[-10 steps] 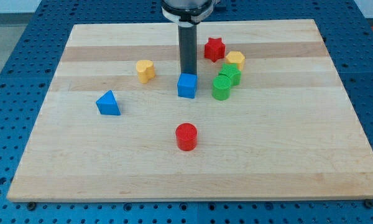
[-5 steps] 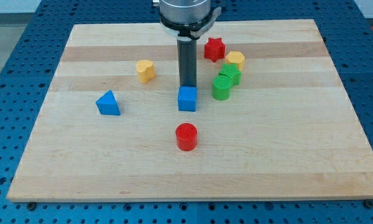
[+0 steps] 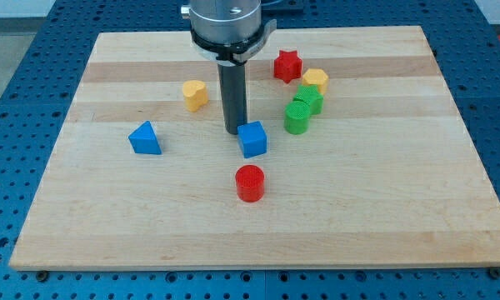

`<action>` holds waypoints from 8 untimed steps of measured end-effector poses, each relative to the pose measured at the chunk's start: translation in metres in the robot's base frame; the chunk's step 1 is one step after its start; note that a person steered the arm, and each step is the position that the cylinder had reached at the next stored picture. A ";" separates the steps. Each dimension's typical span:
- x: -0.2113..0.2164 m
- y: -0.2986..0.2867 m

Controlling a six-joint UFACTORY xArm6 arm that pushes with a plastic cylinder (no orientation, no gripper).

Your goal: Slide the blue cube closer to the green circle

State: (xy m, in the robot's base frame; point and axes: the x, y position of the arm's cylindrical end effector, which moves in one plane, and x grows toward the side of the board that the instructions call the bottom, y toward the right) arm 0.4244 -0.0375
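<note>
Wooden board [image 3: 383,208], my tip [image 3: 236,132] touching the blue cube [image 3: 252,139] at its upper-left corner, no fingers on this rod, green circle [image 3: 297,120] near, to the view's right of the cube, red cylinder [image 3: 250,183] below.

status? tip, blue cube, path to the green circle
My tip at the blue cube's upper-left corner. Cube sits left of and slightly below the green circle, apart. Nothing between them; red cylinder lies below, off the line.

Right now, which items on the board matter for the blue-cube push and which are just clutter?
In play:
- blue cube
- green circle
- my tip, just at the cube's upper left

Clutter:
- second green block
- red star
- yellow block
- yellow heart
- blue triangle
- red cylinder
</note>
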 end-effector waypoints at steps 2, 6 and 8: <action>0.001 -0.018; 0.032 -0.024; 0.023 0.000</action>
State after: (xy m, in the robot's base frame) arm 0.4477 -0.0371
